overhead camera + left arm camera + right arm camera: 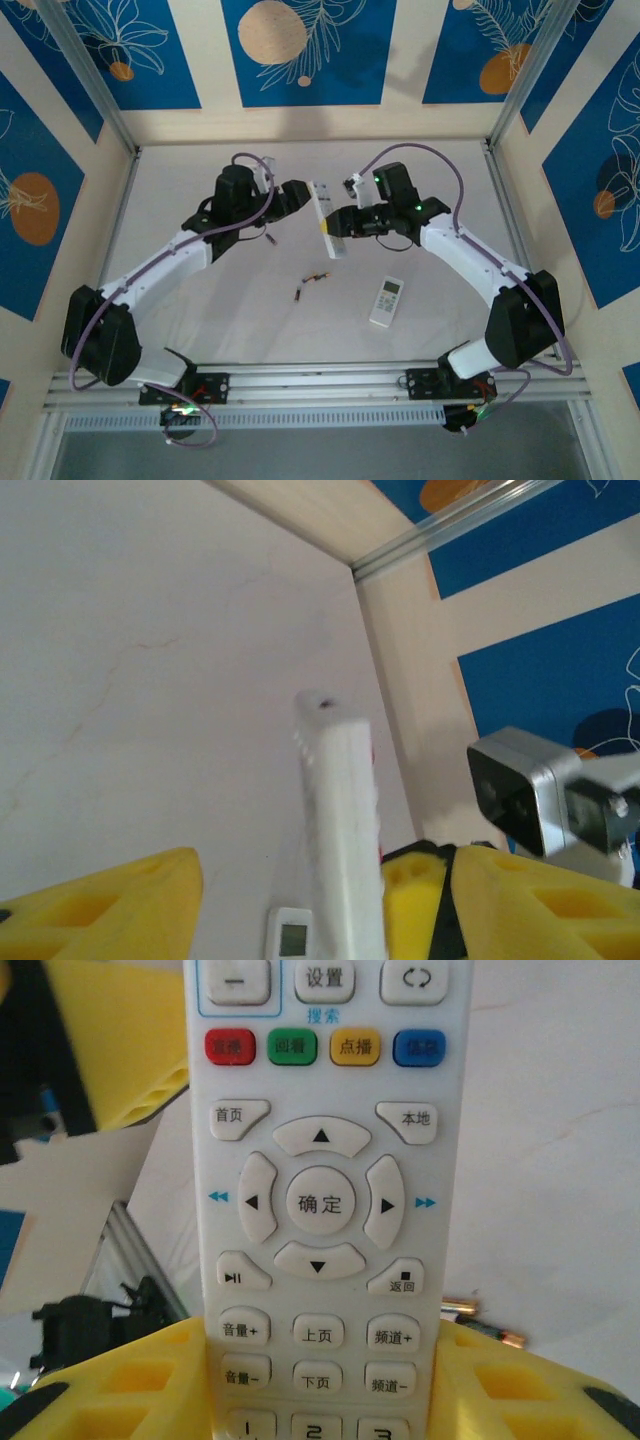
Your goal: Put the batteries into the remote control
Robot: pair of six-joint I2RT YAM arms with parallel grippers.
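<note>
Right hand [325, 1365] is pinching the long remote [320, 1200] above the surface [250, 330]; left hand [295, 880] is straddling its other end, spread. Batteries [317, 277] are lying near the remote. Squeezing squarely should be preventing twisting.

A pale desk [200, 320] carries a short white plastic remote control [387, 301]. Left of that remote lies a tiny dark cylindrical battery with coppery ends [318, 277]; a second such battery [297, 293] lies farther left.
</note>
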